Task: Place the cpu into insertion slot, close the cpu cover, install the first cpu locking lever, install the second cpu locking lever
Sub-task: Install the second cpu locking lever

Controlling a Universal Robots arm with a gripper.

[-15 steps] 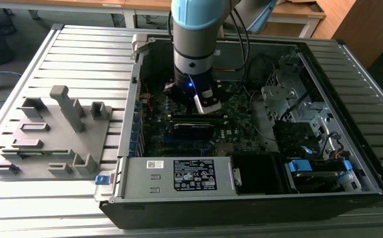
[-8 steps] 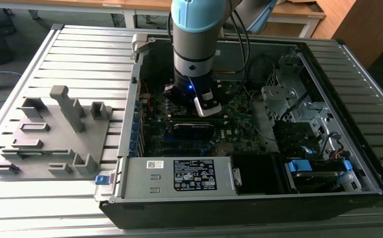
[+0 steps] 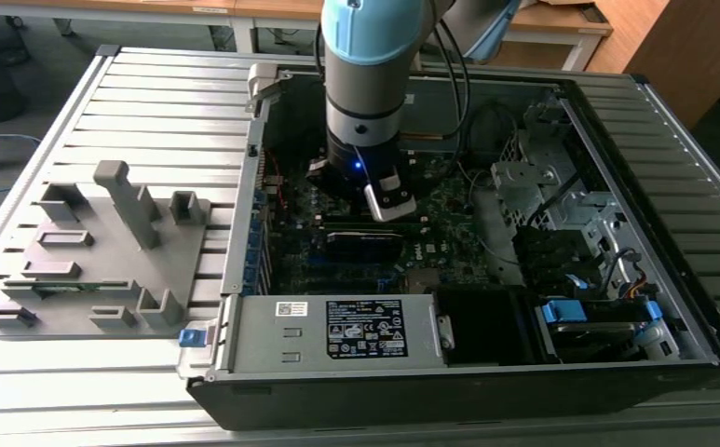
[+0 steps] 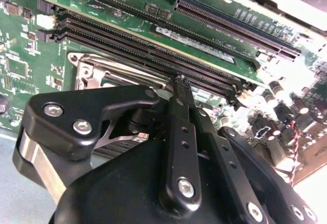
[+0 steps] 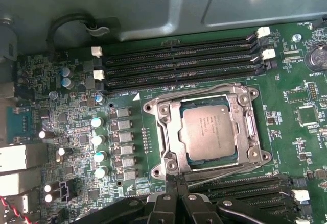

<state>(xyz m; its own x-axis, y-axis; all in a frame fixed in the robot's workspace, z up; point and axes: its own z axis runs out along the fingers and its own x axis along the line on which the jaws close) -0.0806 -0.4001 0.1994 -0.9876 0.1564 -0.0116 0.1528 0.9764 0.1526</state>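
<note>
In the exterior view, the arm reaches down into the open computer case (image 3: pixel 658 307), its gripper (image 3: pixel 391 207) low over the motherboard (image 3: pixel 459 200). In the second wrist view, the gripper's (image 4: pixel 180 81) fingers are pressed together with nothing between them, tips just above the socket's edge. In the first wrist view, the cpu (image 5: pixel 210 133) sits in the insertion slot (image 5: pixel 173 113) just ahead of the gripper (image 5: pixel 176 179), with the cpu cover (image 5: pixel 249 127) down around it.

The open computer case (image 3: pixel 484 242) is dark inside, while the slatted table (image 3: pixel 148 102) around it looks bright. A small blue light glows on the arm (image 3: pixel 357 168). Up close, the black gripper (image 4: pixel 180 81) looks soft and blurry.
</note>
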